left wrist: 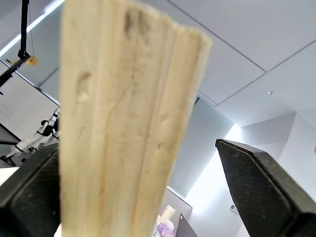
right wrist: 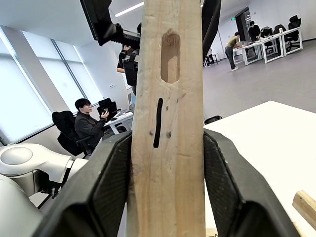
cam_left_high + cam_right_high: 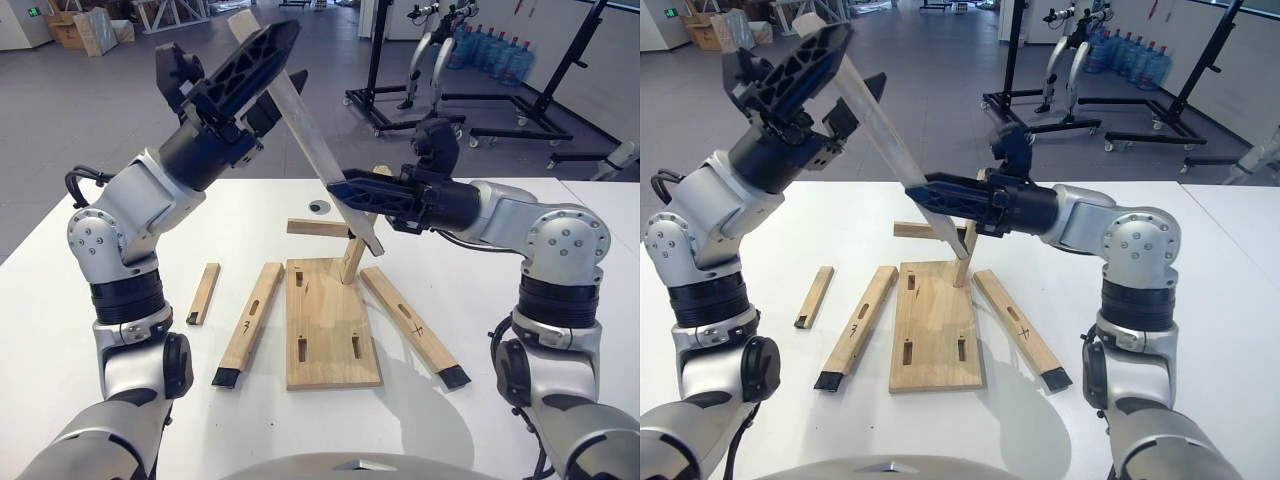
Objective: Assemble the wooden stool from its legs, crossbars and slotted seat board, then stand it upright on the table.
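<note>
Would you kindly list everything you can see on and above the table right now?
table: 1, white, under everything
seat board: 1, light wood with slots, flat mid-table
standing leg: 1, light wood, tilted up from the board's far right corner
joined crossbar: 1, light wood, sticking out left from that leg
loose legs: 2, light wood with black ends, flat, one left and one right of the board
short crossbar: 1, light wood, flat, farthest left
held leg: 1, light wood, slanted in the air above the board
plug: 1, grey, round, in the table behind the board
water bottles: several, blue, on the floor behind
left gripper: 1, black, open around the held leg's upper end
right gripper: 1, black, shut on its lower part
</note>
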You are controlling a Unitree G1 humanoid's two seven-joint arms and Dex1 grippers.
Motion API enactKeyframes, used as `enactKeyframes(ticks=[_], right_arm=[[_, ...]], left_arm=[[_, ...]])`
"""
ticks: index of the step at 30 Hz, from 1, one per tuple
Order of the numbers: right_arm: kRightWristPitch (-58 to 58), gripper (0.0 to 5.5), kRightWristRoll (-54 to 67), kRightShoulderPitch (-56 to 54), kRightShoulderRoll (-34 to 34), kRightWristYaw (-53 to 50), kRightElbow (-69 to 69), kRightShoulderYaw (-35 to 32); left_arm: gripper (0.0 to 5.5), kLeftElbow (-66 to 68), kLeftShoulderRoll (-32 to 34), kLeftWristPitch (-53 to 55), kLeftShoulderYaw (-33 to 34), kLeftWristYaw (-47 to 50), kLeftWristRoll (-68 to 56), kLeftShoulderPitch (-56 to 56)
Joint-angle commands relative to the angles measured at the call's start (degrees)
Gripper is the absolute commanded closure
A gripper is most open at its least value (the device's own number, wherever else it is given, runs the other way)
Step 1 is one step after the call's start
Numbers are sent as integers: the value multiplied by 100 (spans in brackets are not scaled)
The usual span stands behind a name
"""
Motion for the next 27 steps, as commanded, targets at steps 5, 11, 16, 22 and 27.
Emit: enactKeyframes(ticks=[5,11,16,22,27], right_arm=[[-145,346,15,47,-73,49,-39,44],[-161,346,15,163,-87,80,-98,69],[-200,346,25,146,-53,47,-110,116],[-218,346,61,100,-26,1,-86,120],[-253,346,49,129,-41,-21,-82,135]], left_arm=[[94,208,275,-71,-180,110,-287,-62],[145,282,324,-59,-209,82,-293,-112],[224,129,337,-15,-418,127,-298,63],[303,22,360,-63,-541,138,-293,179],[306,-17,422,-127,-548,149,-295,275]])
